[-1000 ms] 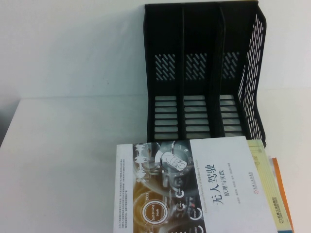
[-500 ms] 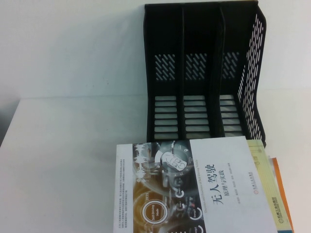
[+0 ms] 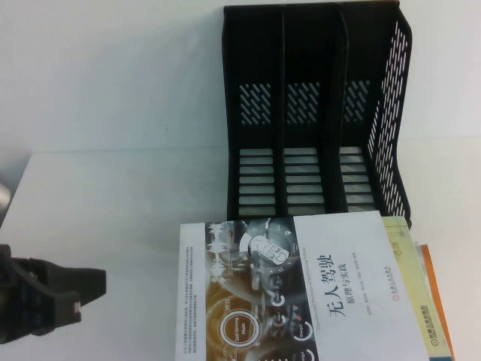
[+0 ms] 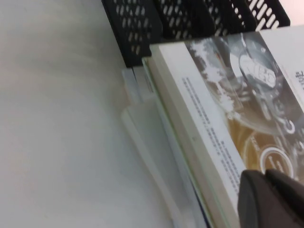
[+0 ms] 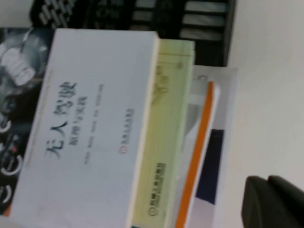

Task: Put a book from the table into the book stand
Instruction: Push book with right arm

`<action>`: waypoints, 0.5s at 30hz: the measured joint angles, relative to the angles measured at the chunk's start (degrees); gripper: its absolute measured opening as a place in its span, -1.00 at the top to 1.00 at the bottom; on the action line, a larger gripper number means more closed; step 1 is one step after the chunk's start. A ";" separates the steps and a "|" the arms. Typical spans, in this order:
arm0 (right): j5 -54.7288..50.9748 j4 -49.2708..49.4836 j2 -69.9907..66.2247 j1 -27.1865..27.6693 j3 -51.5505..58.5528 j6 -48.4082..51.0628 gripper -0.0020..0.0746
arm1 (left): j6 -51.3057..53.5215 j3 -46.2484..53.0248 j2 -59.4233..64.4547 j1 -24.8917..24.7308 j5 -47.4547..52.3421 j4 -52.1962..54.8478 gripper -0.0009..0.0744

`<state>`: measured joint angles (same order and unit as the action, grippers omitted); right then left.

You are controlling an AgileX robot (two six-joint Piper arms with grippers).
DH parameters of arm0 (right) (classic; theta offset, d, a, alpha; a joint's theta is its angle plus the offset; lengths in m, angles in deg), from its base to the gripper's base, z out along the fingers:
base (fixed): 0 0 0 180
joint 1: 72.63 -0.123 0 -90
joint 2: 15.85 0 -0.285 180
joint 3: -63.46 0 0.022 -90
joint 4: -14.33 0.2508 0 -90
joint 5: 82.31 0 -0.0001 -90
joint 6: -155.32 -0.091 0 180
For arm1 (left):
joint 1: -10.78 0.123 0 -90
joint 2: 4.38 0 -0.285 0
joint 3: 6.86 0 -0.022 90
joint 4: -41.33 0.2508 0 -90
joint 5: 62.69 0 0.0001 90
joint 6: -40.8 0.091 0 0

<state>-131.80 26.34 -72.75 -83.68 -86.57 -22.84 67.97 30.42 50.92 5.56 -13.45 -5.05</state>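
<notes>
High view: approach step. We see the left gripper point(image 3: 71, 297) low over the table point(image 3: 113, 195), well left of the book point(image 3: 301, 289), empty and closed. That book tops a stack before the empty book stand point(image 3: 316, 113). Next, we judge, comes closing on its near edge. The right gripper point(image 5: 273, 202) hovers beside the stack, closed

My left gripper point(image 3: 71, 295): matte black, blocky moulded housing w/ stepped ridges, small pale tab w/ red dot on inner face. Grey rounded bit at frame edge behind. Wrist cams: left gripper, right gripper point(image 5: 273, 202) show only dark, smooth, rounded finger casings, no markings seen
</notes>
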 joint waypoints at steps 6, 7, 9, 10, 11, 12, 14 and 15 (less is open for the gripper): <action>0.78 11.59 -6.01 2.59 0.00 8.82 0.96 | 2.41 0.00 2.54 0.00 4.59 -4.89 0.99; 1.03 14.06 -6.93 3.88 0.00 10.42 0.96 | 3.01 0.00 2.64 0.00 4.85 -5.60 0.99; 1.07 20.31 -8.50 6.84 0.00 14.08 0.96 | 3.72 0.00 2.64 0.00 5.11 -6.75 0.99; 0.94 23.94 -9.26 8.68 0.00 16.58 0.96 | 3.98 0.00 2.64 0.00 5.00 -7.21 0.99; 0.63 27.85 -10.15 10.54 0.00 19.24 0.96 | 4.11 0.00 2.64 0.00 4.74 -7.47 0.99; 0.15 31.14 -11.01 12.00 0.00 21.94 0.96 | 4.23 0.00 2.64 0.00 4.51 -7.58 0.99; -2.01 38.98 -13.86 15.16 0.00 26.93 0.96 | 4.23 0.00 2.64 0.00 4.23 -7.70 0.99; -3.07 41.53 -15.24 16.17 0.00 28.24 0.96 | 4.34 0.00 2.64 0.00 4.23 -7.81 0.99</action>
<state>-134.87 67.87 -88.00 -67.51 -86.57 5.40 72.31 30.42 53.56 5.56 -9.22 -12.86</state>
